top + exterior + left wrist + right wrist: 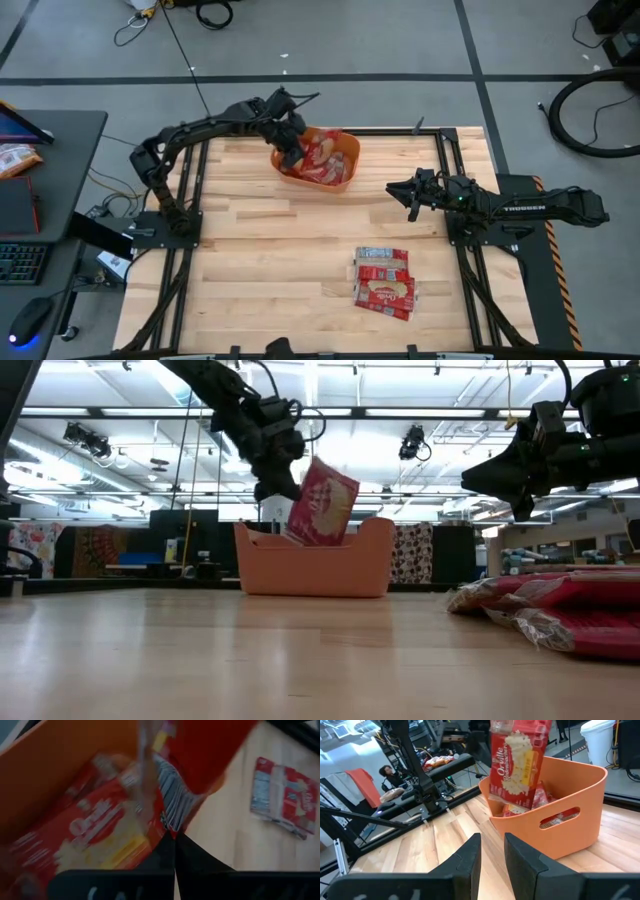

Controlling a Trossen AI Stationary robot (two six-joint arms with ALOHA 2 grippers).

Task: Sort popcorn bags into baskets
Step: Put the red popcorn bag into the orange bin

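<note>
Bag over the basket
The left tool (275, 480) pinches a popcorn bag (323, 503) above the orange basket (370, 565), ready to drop; the right tool (492, 852) waits partly open.

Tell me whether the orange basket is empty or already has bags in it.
Not empty. The orange basket holds red popcorn bags, and the left gripper holds another bag over it.

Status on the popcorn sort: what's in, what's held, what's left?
Done: at least one red bag already lies inside the orange basket.
In hand: the left gripper is shut on another bag, holding it tilted over the basket, not yet released.
Left: a stack of bags sits on the table; exact count unclear. The right gripper waits open above the table, holding nothing.
</note>
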